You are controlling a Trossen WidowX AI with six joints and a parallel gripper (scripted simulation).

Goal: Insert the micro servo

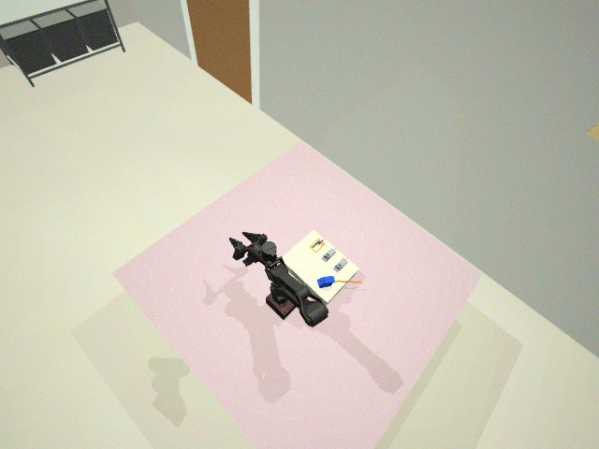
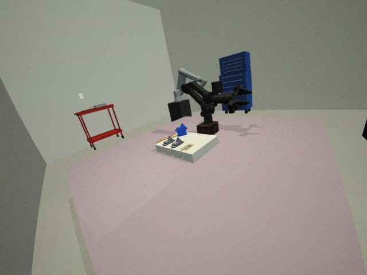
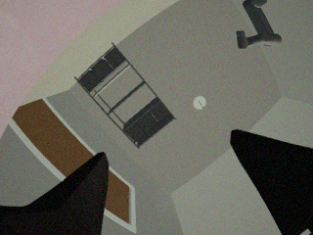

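Observation:
The blue micro servo [image 1: 326, 282] [image 2: 181, 130] stands upright on the end of the pale deck [image 1: 304, 263] [image 2: 204, 141] away from the marked pocket, its output shaft pointing up in the exterior view. Its orange cable [image 1: 349, 282] [image 2: 164, 138] stretches out past the deck's edge. The empty pocket, marked by an orange outline [image 1: 311, 248] [image 2: 192, 146], lies at the other end, with a side notch toward the near edge in the exterior view. My gripper [image 1: 239, 236] [image 2: 250, 97] [image 3: 171, 148] is open and empty, raised in the air off to the side of the deck and pointing away from it.
Two grey servos [image 1: 328, 254] [image 1: 340, 265] [image 2: 177, 142] [image 2: 168, 140] sit in the deck in a row with the marked pocket. The arm's base [image 1: 281, 306] [image 2: 207, 128] stands beside the deck on the pink mat [image 1: 270, 203] [image 2: 237, 177]. The wrist view shows only the room beyond the fingers and some mat.

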